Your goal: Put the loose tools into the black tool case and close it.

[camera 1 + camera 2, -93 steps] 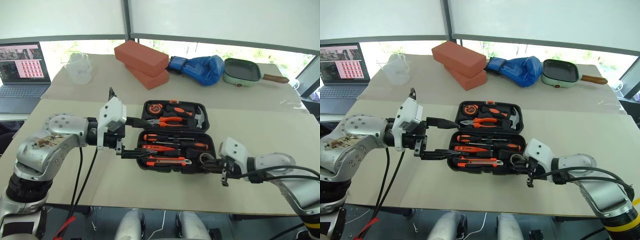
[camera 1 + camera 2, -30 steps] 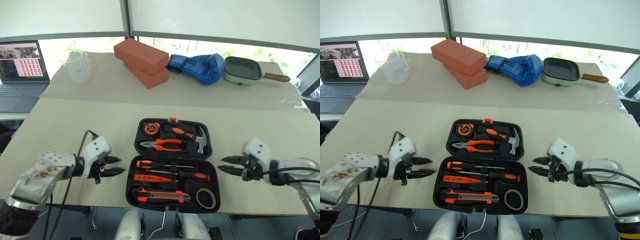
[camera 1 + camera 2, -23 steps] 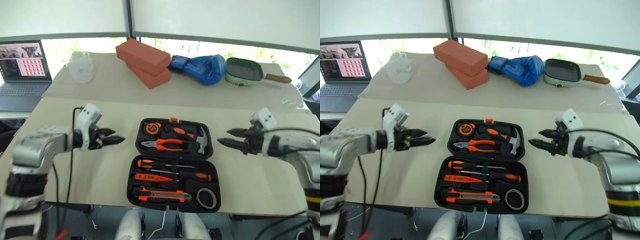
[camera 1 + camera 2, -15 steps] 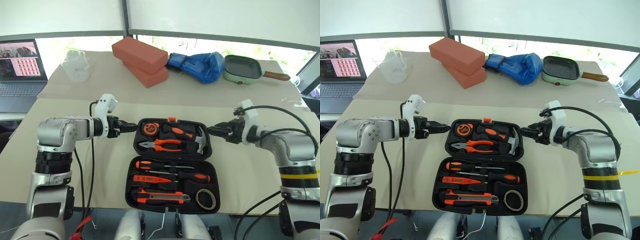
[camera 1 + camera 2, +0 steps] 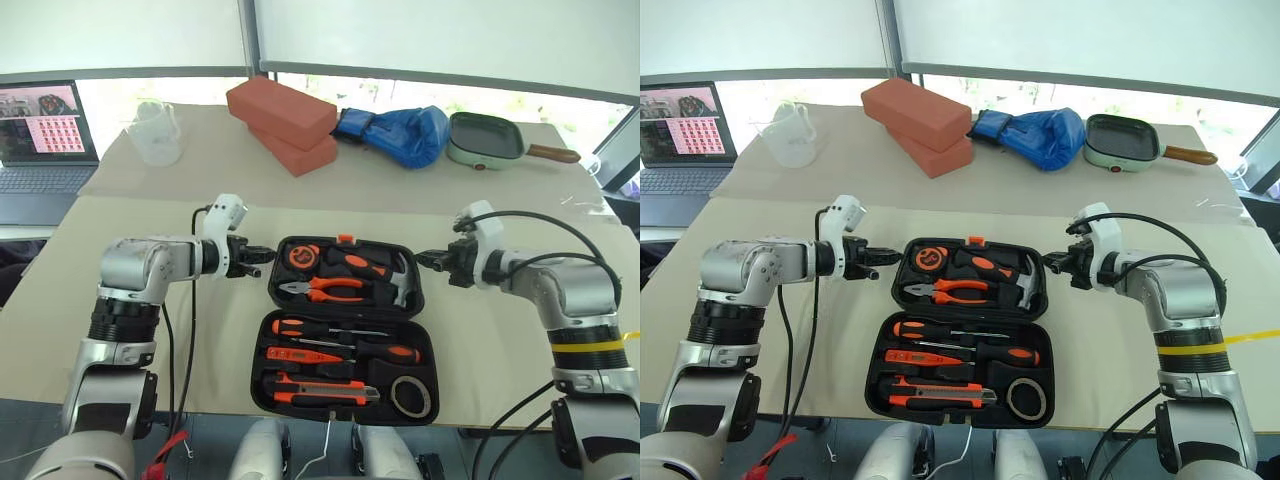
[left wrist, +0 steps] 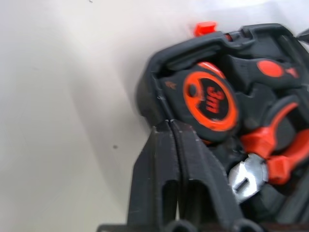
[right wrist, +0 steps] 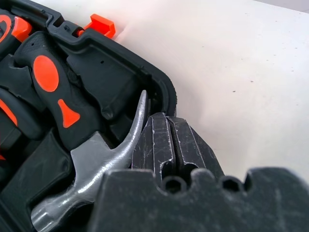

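Note:
The black tool case lies open flat in the middle of the near table, its orange latch on the far edge. In its near half lie the loose tools: two black-and-orange screwdrivers, the slim orange tester, the utility knife and the grey tape roll. My left gripper is shut, its tips against the rim at the far half's left corner. My right gripper is also shut, tips touching the right rim beside the hammer.
The far half holds a tape measure, pliers and a hammer. On the back table sit two red bricks, a blue glove, a green pan and a clear jug. A laptop stands far left.
Both arms swung from beside the case's near half forward and inward to the far half's side rims. Both grippers went from open to shut.

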Available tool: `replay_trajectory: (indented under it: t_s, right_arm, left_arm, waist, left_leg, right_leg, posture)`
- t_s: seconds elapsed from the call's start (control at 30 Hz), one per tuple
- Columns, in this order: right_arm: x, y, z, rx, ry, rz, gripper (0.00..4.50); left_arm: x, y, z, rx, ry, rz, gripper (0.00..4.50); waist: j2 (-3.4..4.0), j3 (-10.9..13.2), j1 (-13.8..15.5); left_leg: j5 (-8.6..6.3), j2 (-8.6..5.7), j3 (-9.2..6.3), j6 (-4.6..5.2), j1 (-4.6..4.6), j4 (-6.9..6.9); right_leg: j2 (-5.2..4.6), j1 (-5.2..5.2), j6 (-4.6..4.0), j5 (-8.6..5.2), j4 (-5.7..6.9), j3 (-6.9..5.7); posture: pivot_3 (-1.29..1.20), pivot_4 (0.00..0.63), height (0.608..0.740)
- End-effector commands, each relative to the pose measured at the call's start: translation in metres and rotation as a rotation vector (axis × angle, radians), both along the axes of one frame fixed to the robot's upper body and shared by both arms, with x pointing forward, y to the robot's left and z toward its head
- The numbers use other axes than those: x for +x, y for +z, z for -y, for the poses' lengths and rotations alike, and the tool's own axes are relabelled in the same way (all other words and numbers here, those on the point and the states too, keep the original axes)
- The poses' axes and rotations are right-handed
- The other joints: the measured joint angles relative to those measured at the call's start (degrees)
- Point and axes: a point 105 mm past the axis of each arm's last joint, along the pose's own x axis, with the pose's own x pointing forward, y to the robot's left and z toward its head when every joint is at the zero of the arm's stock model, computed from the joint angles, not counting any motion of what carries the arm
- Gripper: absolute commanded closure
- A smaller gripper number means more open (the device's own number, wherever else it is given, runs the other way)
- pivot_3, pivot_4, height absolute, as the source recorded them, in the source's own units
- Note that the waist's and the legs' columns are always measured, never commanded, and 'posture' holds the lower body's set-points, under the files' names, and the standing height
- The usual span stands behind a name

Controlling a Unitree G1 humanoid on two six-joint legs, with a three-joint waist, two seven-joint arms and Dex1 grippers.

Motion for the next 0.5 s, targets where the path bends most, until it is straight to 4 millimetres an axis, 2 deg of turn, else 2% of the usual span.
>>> replay_trajectory:
  t_s: [0.03, 0.23, 0.33, 0.4, 0.5]
  right_arm:
    - [-0.003, 0.009, -0.011, 0.033, 0.035, 0.022, 4.50]
    - [-0.005, 0.017, -0.018, 0.056, 0.056, 0.043, 4.50]
    - [-0.004, 0.015, -0.018, 0.043, 0.051, 0.046, 4.50]
    - [-0.004, 0.013, -0.018, 0.035, 0.049, 0.045, 4.50]
    - [-0.005, 0.011, -0.020, 0.036, 0.056, 0.038, 4.50]
  left_arm:
    - [-0.001, 0.002, 0.009, -0.013, -0.034, 0.009, 4.46]
    - [-0.006, 0.007, 0.009, -0.044, -0.055, -0.012, 4.46]
    - [-0.004, 0.008, 0.003, -0.026, -0.032, -0.003, 3.81]
    - [-0.004, 0.010, 0.002, -0.035, -0.028, -0.012, 3.13]
    - [-0.005, 0.013, 0.005, -0.036, -0.042, -0.011, 2.33]
  waist:
    - [0.00, 0.00, -0.01]
    - [0.00, 0.00, -0.06]
    - [0.00, 0.00, 0.20]
    - [0.00, 0.00, 0.26]
    - [0.00, 0.00, 0.29]
  left_leg:
    - [0.00, 0.00, 0.00, 0.00, 0.00, 0.00]
    - [0.00, 0.01, -0.01, 0.00, -0.02, -0.01]
    - [0.00, -0.01, -0.04, 0.00, -0.07, 0.00]
    - [0.00, -0.02, -0.04, 0.00, -0.10, 0.01]
    - [0.00, -0.02, -0.04, 0.01, -0.11, 0.00]
  right_leg:
    - [0.00, -0.01, 0.00, 0.00, 0.01, 0.00]
    - [0.00, -0.04, 0.00, 0.00, 0.02, 0.00]
    - [-0.02, -0.06, 0.00, 0.00, 0.02, -0.01]
    - [-0.04, -0.06, 0.02, 0.02, 0.01, -0.02]
    - [-0.03, -0.06, 0.03, 0.02, 0.01, -0.03]
  posture:
    - [0.00, 0.150, 0.738]
    - [0.00, 0.150, 0.738]
    - [0.00, 0.150, 0.738]
    - [0.00, 0.150, 0.738]
    - [0.00, 0.150, 0.738]
